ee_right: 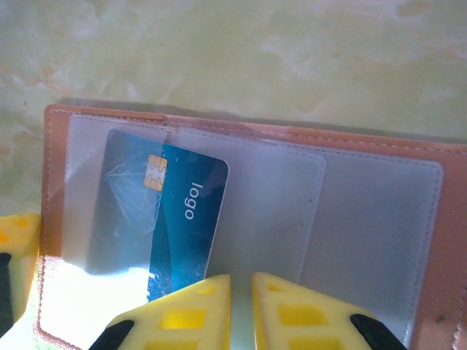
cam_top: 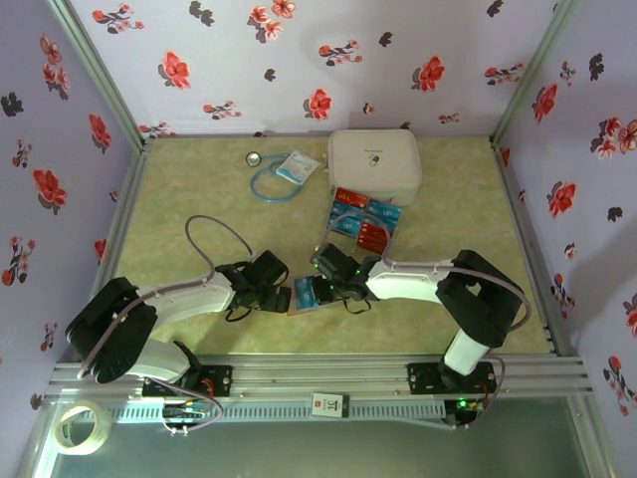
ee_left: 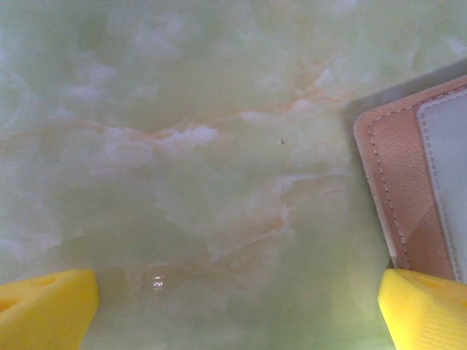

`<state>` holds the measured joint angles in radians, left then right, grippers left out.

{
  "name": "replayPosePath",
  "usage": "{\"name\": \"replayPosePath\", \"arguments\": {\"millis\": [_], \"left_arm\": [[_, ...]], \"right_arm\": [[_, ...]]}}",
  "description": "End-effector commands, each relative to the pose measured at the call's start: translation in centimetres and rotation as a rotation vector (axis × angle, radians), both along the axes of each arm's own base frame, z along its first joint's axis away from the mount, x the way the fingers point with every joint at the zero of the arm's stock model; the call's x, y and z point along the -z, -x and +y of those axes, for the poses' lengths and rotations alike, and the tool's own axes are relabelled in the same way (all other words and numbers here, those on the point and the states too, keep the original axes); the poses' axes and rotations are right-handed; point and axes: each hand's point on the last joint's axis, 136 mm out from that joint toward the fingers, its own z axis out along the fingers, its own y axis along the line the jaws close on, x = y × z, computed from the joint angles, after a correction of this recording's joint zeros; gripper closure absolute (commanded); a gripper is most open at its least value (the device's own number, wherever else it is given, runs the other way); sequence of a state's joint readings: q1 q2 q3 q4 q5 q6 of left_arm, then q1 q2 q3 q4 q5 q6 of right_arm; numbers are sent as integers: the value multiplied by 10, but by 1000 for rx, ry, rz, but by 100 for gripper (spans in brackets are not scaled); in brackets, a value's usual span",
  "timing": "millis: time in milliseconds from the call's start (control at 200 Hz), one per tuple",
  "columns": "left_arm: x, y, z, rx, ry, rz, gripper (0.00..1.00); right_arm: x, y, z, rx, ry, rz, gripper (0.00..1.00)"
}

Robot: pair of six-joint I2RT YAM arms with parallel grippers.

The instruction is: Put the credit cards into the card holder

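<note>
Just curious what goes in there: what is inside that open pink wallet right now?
Inside the card holder, a blue card with a chip sits partly tucked under a clear sleeve. Its lower edge is hidden behind the right gripper. The other sleeves look empty.

The top external camera looks down from behind over the whole table (cam_top: 448, 219), while both wrist cameras face down close above it, sharing the card holder (ee_right: 365, 219).

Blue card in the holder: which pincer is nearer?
Right. The right pincer sits over the blue card at its edge; the left pincer hangs open over bare table beside the holder.
</note>
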<state>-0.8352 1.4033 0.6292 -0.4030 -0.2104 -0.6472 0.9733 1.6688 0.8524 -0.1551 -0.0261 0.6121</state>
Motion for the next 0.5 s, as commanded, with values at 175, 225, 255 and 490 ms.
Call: {"name": "replayPosePath", "arguments": {"millis": [175,225,255,490], "left_arm": [[9,-6,-1,17,-13,-10,0],[8,-8,0,13,-13,-12,0],[7,-9,1,11,-13,-13,0],[-12,-19,2,9,2,-41,0]], "right_arm": [[-6,-3,-13,22,56,-37,85],[-6,-2,-18,31,63,-43,85],[-7,-1,-21,37,65,-46,85],[-30,-8,-29,71,22,-82,85]]}}
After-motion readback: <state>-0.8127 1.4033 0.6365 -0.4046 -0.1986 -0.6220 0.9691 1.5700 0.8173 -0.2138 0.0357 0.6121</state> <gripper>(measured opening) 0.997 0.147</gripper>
